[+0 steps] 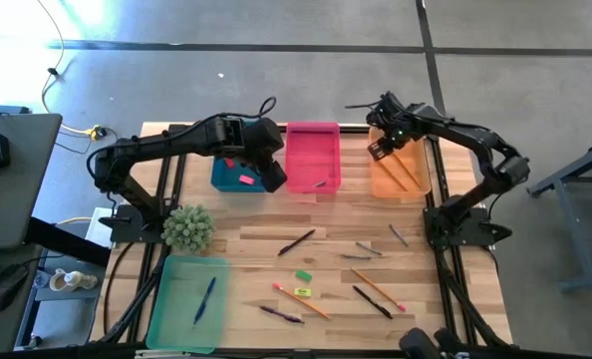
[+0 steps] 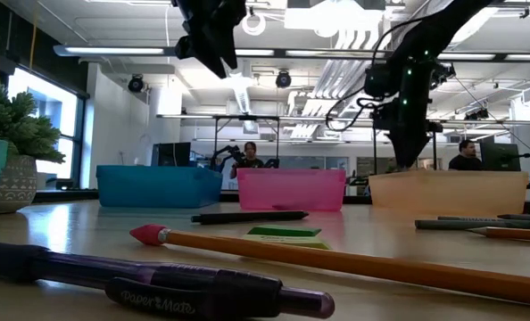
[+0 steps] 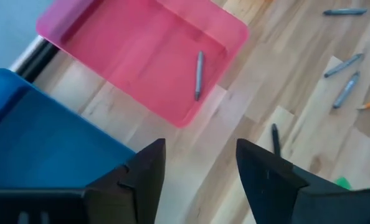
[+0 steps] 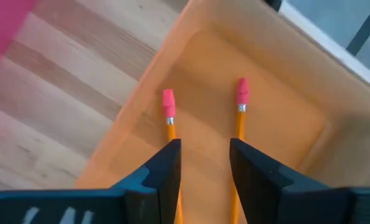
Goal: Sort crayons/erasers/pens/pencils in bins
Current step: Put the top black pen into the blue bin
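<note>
Four bins (image 1: 312, 132), four pencils (image 1: 379, 289), four pens (image 1: 296, 241), four crayons (image 1: 400, 234), four erasers (image 1: 303, 275), one plant (image 1: 188, 227)

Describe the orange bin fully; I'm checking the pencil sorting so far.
The orange bin is a shallow rectangular tray of translucent orange plastic, sitting flat on the wooden table at its far right, beside the pink bin without touching it. Two orange pencils with pink eraser ends lie in it, roughly parallel. The right gripper hovers open above them, touching neither.

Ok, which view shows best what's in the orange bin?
The right wrist view: it looks straight into the orange bin at two pencils. The high view has the right arm partly covering it; the low view shows only its wall; the left wrist view misses it.
</note>
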